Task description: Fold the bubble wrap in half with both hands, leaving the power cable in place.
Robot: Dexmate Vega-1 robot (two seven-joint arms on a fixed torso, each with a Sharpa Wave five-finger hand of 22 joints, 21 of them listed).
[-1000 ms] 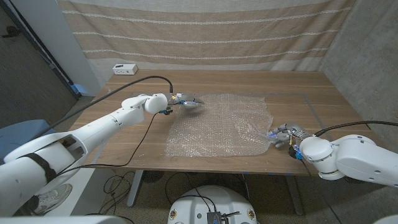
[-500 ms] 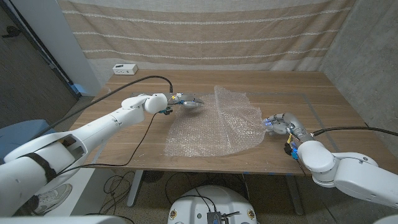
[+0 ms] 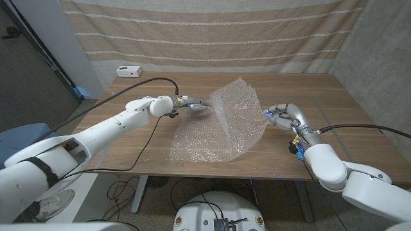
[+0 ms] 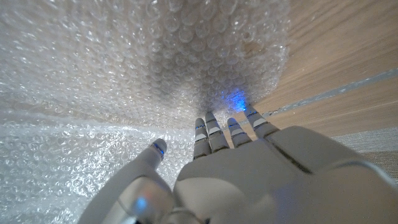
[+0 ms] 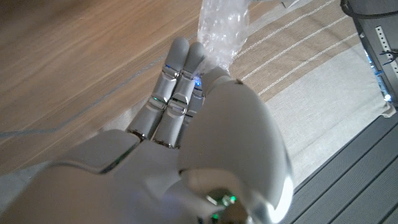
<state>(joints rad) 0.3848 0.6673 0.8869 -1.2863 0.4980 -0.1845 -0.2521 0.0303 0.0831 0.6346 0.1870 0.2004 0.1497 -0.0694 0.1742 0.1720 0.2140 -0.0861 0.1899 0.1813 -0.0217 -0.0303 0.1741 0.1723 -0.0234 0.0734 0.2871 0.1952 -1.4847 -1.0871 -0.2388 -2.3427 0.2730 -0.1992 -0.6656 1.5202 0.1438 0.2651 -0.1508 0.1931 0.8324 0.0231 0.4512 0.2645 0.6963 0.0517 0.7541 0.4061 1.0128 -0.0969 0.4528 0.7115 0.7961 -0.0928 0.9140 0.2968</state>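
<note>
The right hand grips one edge of the bubble wrap and holds it raised above the wooden surface (the sheet stands up in a curve). The left hand rests open at the far left edge, near the surface.

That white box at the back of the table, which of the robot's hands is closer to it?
Left. The left hand sits at the bubble wrap's far left edge, nearer the white box. The right hand holds the wrap's right side, across the table.
</note>
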